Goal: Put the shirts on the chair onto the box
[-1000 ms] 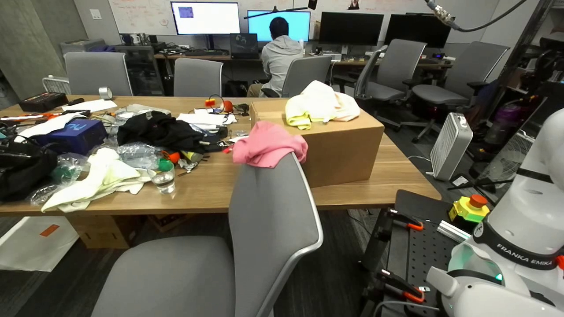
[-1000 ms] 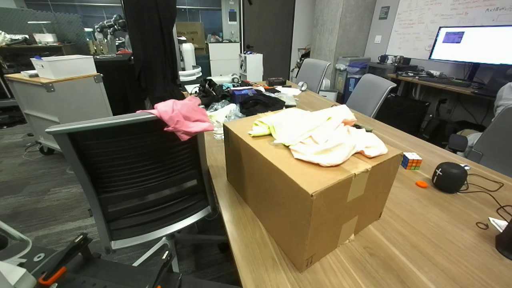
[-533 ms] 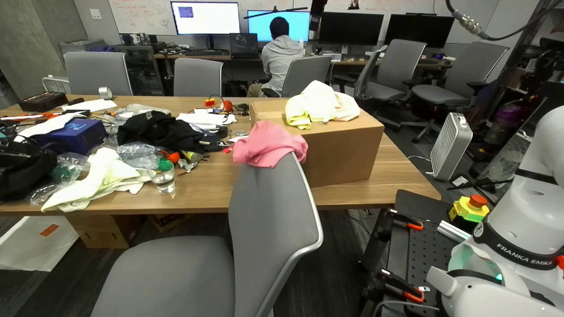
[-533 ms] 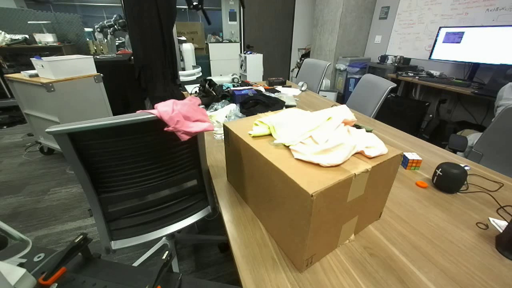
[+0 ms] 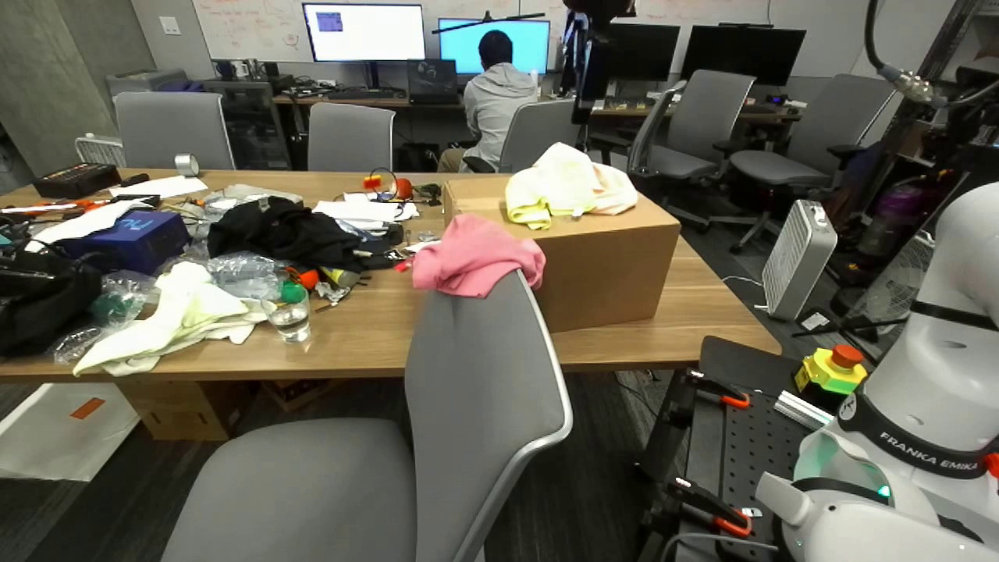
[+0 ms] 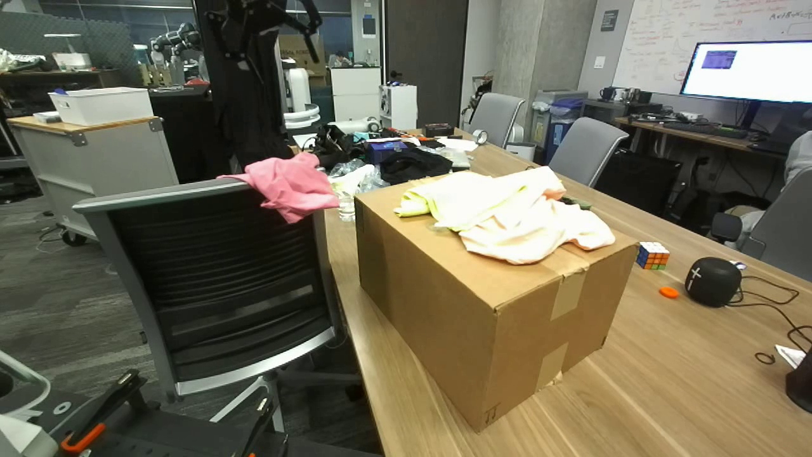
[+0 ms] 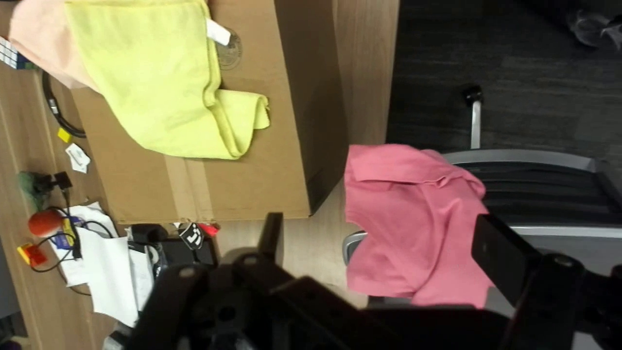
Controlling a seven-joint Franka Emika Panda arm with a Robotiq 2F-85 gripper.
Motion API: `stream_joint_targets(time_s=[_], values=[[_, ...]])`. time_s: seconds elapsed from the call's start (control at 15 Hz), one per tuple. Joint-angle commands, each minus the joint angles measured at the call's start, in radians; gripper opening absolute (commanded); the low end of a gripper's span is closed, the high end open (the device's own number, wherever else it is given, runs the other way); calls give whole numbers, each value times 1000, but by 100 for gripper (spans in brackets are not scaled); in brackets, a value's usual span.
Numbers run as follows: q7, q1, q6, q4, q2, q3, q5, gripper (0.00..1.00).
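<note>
Wrist view: pink shirt below gripper

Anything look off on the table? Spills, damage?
No spill or damage that I can see. Odd: a glass of clear liquid stands near the edge of the table, right beside a crumpled pale-yellow cloth; it could get knocked over.
</note>
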Motion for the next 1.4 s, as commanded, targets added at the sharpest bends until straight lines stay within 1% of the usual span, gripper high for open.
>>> stream_joint_targets(time_s=[0.0,0.2,0.4,0.53,0.8,0.93,1.07,1.33], values=[[-20,42,17,-91,-60,19,23,100],[-7,74,40,-136,-69,34,35,100],[17,99,110,-170,-67,39,77,100],[49,102,180,-186,-60,44,96,100],[132,85,370,-234,-46,57,86,100],[169,76,445,-254,-32,63,74,100],[209,64,508,-273,-13,72,63,100],[272,42,583,-302,16,100,35,100]])
